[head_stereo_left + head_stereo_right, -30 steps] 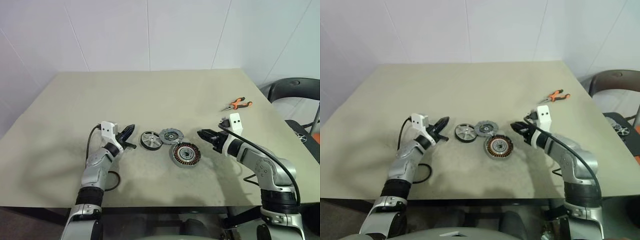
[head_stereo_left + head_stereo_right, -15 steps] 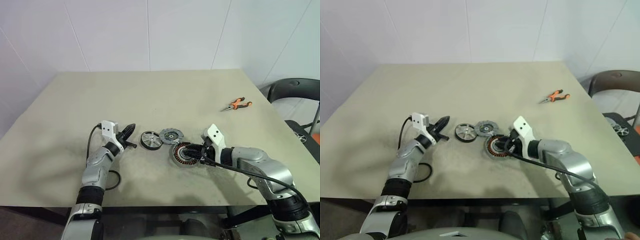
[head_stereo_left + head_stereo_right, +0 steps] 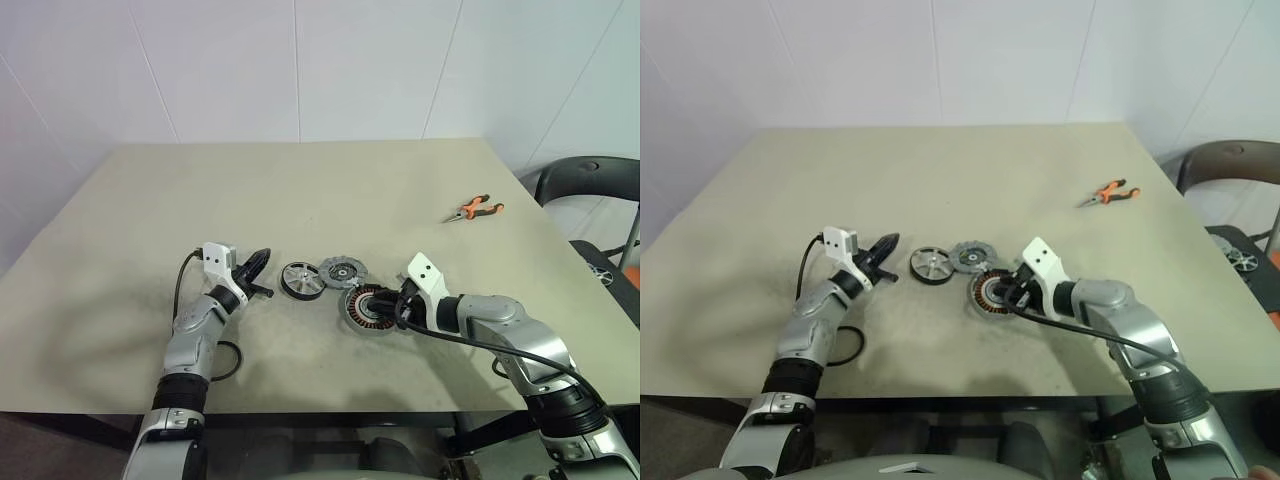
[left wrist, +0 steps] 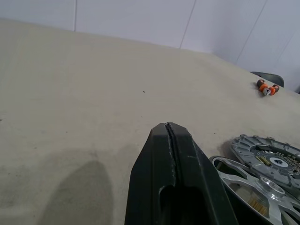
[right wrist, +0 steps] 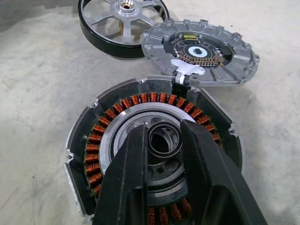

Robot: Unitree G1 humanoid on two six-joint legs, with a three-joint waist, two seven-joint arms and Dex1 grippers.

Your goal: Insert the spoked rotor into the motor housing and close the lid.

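The spoked rotor, a black-rimmed wheel with silver spokes, lies on the table just right of my left gripper, which is shut and empty and points past it. The grey lid leans against the rotor, its slotted face up. In front of them lies the motor housing with its ring of copper windings. My right gripper is tilted down over the housing's centre. It is open, its two fingers straddling the black central hub.
Orange-handled pliers lie at the far right of the beige table. A dark chair stands beyond the table's right edge. A black cable loops beside my left forearm.
My right gripper has swung down and to the left, from the air right of the housing to over its centre. The left arm and the three parts have not moved.
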